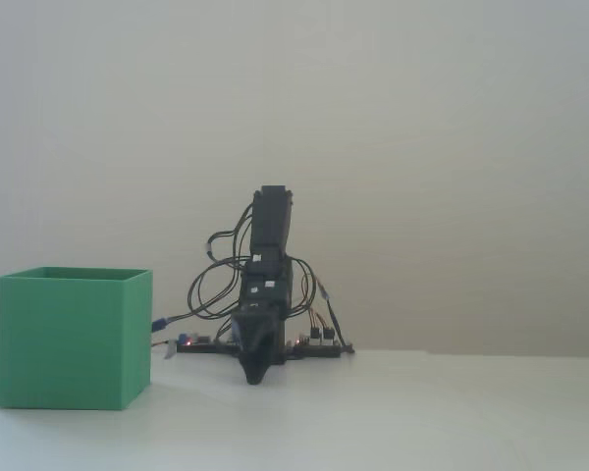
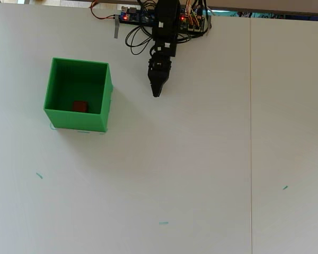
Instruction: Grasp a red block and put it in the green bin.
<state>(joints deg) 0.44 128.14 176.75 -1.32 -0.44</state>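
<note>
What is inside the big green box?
In the overhead view, the red block lies on the floor of the green bin, near its front wall. From the fixed view the bin's wall hides the block completely.

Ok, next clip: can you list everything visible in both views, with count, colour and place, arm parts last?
green bin: one, green, open top, standing on the table at the left in both views.
red block: one, red, lying inside the bin on its floor, near the wall closest to the bottom of the overhead view; hidden by the bin's wall in the fixed view.
table: one, white, with a thin seam down the right side and a few small teal marks.
circuit boards and wires: dark boards with lit LEDs, at the arm's base by the table's far edge.
arm: one, black, folded over its base.
gripper: one, black, pointing down near the table, right of the bin, holding nothing; jaws look closed.
</note>
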